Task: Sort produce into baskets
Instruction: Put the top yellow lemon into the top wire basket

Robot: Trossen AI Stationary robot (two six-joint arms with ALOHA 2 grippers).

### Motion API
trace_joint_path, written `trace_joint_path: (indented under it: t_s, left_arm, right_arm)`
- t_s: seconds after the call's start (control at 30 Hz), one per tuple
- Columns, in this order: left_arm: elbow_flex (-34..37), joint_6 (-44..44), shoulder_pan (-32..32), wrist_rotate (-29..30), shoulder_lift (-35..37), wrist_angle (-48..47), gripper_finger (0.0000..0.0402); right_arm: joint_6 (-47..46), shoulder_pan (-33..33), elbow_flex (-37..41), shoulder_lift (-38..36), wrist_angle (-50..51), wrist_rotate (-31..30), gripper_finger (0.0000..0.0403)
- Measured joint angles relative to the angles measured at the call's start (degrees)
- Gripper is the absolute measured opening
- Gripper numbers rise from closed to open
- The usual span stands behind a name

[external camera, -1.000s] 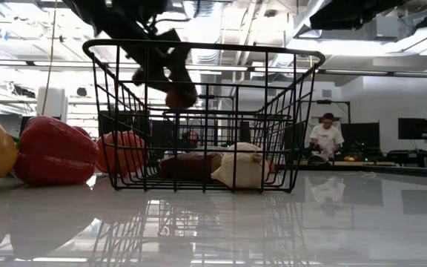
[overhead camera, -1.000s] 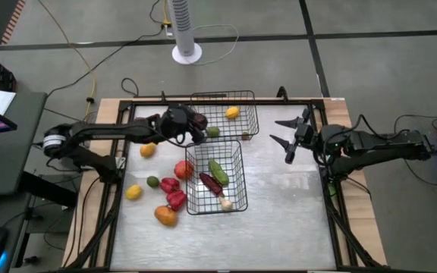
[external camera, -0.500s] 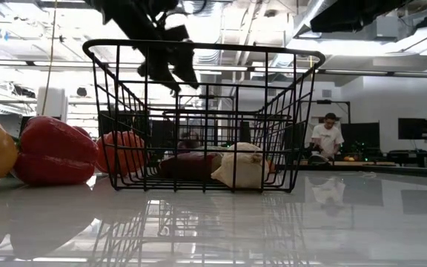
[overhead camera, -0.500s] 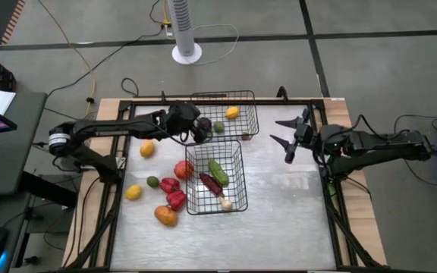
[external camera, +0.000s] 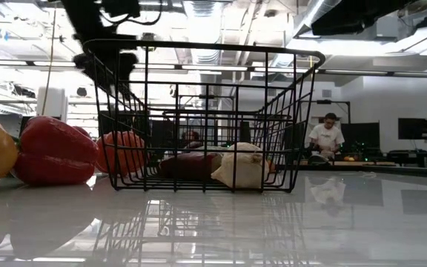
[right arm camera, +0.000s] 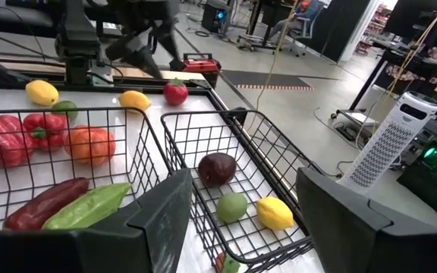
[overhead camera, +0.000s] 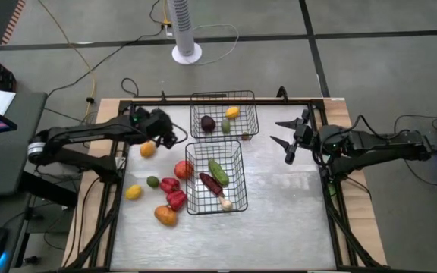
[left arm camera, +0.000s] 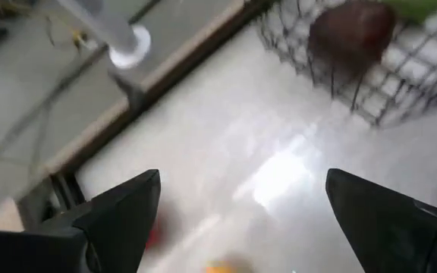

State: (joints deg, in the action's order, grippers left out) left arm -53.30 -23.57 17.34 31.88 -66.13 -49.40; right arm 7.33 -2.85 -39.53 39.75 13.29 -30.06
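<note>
My left gripper [overhead camera: 171, 138] is open and empty above the table's far left, left of the far wire basket [overhead camera: 243, 97]. Its open fingers show in the left wrist view [left arm camera: 241, 182]. The far basket holds a dark maroon piece [overhead camera: 208, 123], a green piece [overhead camera: 225, 127] and a yellow piece [overhead camera: 233, 112]. The near basket [overhead camera: 190, 176] holds a green pepper [overhead camera: 218, 169], a maroon chili [overhead camera: 212, 182] and a whitish garlic piece [overhead camera: 226, 203]. My right gripper [overhead camera: 281, 140] is open and empty, right of both baskets.
Loose produce lies left of the near basket: an orange-yellow piece [overhead camera: 148, 149], a tomato [overhead camera: 183, 169], a lime [overhead camera: 152, 181], red peppers [overhead camera: 173, 191], a lemon [overhead camera: 133, 192] and an orange piece [overhead camera: 165, 216]. Bare tabletop [overhead camera: 287, 205] lies right of the baskets.
My left gripper held the dark maroon piece over the far basket's left side, opened and let it go. The piece now lies in the far basket. The gripper has then drawn back toward the table's left edge, empty.
</note>
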Motion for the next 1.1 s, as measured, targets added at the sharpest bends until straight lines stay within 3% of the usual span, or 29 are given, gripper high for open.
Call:
trace_joint_path:
  t_s: [0.17,0.37,0.57,0.87,1.1]
  left_arm:
    - [7.5,-7.6,0.0,-5.2,5.0,-1.9,0.0364]
    - [15.6,-11.9,0.0,-10.7,6.1,-1.8,0.0364]
    - [20.1,-13.9,0.7,-12.6,6.1,-2.1,0.0364]
    - [20.9,-13.9,2.4,-13.0,6.0,-2.3,0.0362]
    - [24.8,-17.0,3.7,-12.2,6.0,2.3,0.0319]
  right_arm:
    - [-0.2,0.0,0.0,0.0,-0.4,0.0,0.0265]
    - [0.0,0.0,0.0,0.0,-1.7,0.0,0.0265]
    - [0.0,0.0,0.0,0.0,-2.0,0.0,0.0265]
    - [0.2,0.0,0.0,0.0,-1.5,0.0,0.0265]
    - [0.2,0.0,0.0,0.0,-1.5,0.0,0.0265]
